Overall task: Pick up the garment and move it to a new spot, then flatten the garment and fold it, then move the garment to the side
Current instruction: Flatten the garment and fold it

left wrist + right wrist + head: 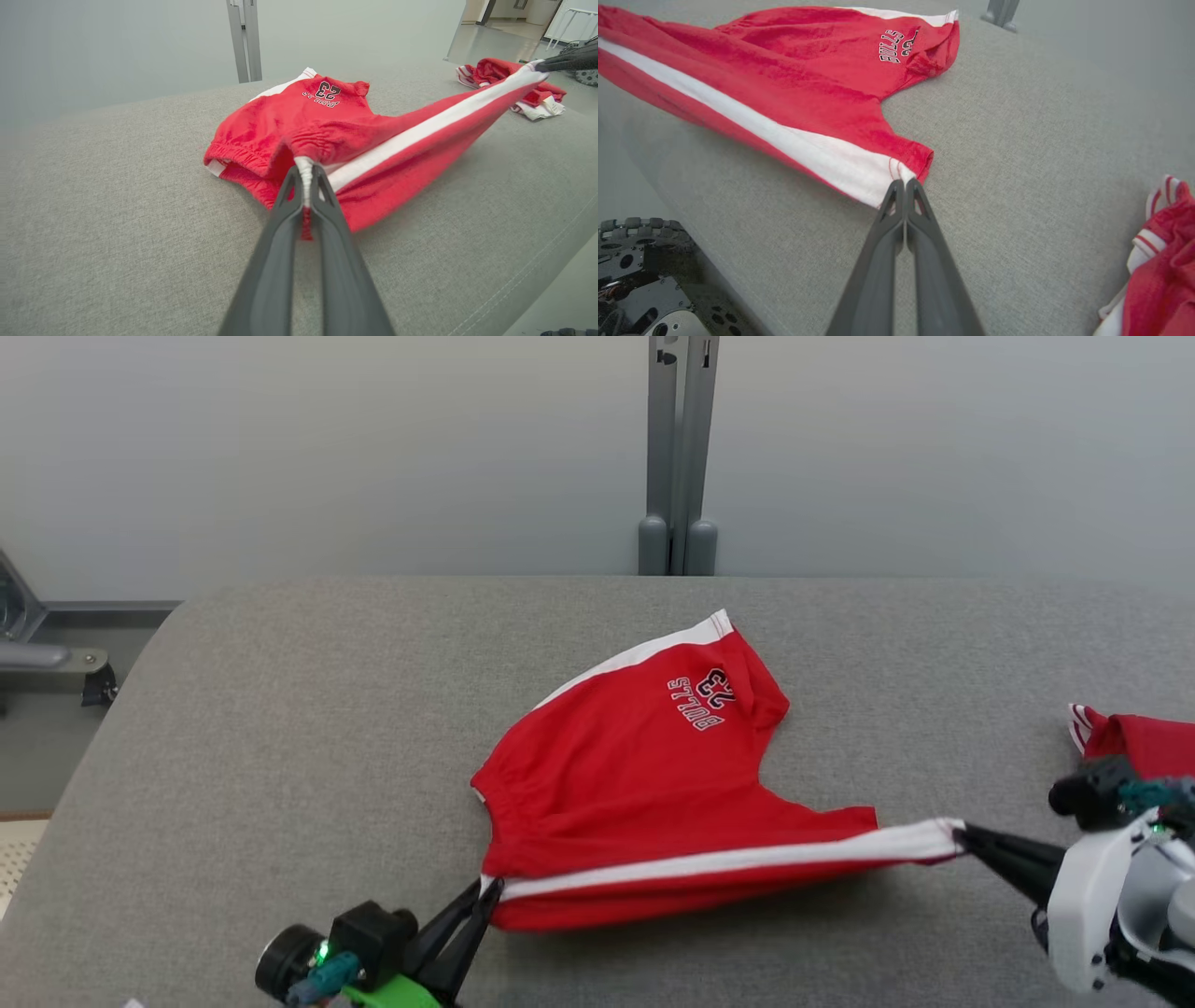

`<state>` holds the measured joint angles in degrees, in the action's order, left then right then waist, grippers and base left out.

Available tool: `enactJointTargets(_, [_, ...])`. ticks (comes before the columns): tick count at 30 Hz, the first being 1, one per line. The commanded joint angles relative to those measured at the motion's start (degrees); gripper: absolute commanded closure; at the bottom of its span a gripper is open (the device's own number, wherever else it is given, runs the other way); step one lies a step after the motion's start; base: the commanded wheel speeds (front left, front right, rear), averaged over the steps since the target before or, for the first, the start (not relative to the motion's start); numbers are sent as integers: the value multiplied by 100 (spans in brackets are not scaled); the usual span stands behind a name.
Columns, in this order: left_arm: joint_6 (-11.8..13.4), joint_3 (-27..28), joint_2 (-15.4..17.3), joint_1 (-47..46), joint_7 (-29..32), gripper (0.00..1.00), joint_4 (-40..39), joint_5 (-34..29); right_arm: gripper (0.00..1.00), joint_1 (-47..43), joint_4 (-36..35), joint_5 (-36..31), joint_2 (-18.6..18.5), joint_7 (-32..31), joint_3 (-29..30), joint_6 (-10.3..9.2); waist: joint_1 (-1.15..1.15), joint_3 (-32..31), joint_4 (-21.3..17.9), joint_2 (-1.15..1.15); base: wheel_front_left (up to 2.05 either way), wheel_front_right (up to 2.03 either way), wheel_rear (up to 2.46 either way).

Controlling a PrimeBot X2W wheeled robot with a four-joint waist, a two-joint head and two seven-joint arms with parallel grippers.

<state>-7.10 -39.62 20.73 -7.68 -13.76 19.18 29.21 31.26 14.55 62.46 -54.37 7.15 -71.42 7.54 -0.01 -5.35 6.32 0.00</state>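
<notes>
The garment is a pair of red shorts with a white side stripe and a "BULLS 23" print, lying on the grey padded table. My left gripper is shut on the waistband corner at the near left. My right gripper is shut on the white-striped leg hem at the right. The striped edge is stretched taut between the two grippers and lifted slightly off the surface, while the rest of the shorts rests on the table.
A second red and white garment lies bunched at the table's right edge, close behind my right gripper; it also shows as a crumpled heap. A grey post stands behind the table's far edge. The robot base sits below the near edge.
</notes>
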Motion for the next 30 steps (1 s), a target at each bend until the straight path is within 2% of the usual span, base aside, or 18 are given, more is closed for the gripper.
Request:
enactJointTargets(1, [62,62,-62,-236,-12,100,-55,57,100,179,33,-31,-25,38,76,-10,1,147,116,0,0,0,0])
enactJointTargets(11, [283,75,-860,-1489,73,100,162,-119,100,1681,268,-2,-251,-206,458,-9,1,1266,585,0,0,0,0])
enactJointTargets(19, [437,122,-1467,-2310,-86,100,745,-293,100,2883,715,-103,-333,-518,212,-9,1,2050,1006,0,0,0,0])
enactJointTargets(25, [586,249,-1703,-2577,-146,100,1003,-295,100,3524,994,-192,-302,-716,-29,-9,1,2463,1263,0,0,0,0])
enactJointTargets(30, [733,480,-1759,-2535,-143,100,838,-325,100,3798,1148,-299,-282,-796,-141,-10,1,2671,1461,0,0,0,0])
